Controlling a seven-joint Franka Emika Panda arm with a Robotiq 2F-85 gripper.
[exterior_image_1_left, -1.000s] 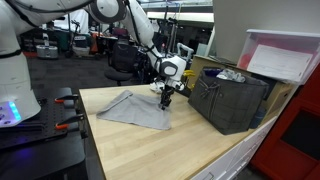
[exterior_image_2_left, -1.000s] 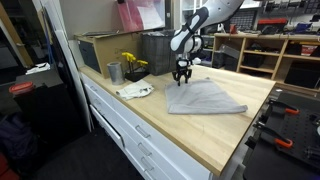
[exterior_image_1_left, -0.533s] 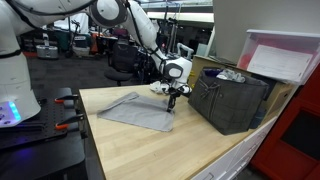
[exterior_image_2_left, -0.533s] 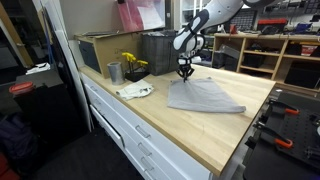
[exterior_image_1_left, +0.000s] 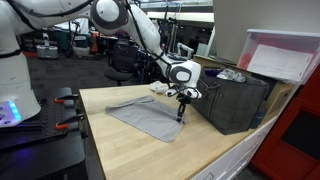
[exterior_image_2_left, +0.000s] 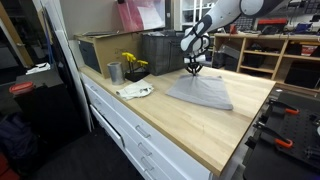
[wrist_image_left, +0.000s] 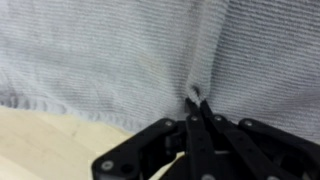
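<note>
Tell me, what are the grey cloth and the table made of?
The cloth looks like soft woven or knitted fabric, matte grey: fine ribs show, and it puckers where pinched. The table seems pale wood, smooth, with faint grain; solid or veneer, unclear.

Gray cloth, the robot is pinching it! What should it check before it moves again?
1. Tool shut on the gray cloth: ok.
2. Pinch sits near the cloth's edge: ok.
3. Rest of the cloth lies on the table: ok.
4. Dark crate apart from the tool: ok, though close.
5. Only one layer pinched: cannot tell.
</note>
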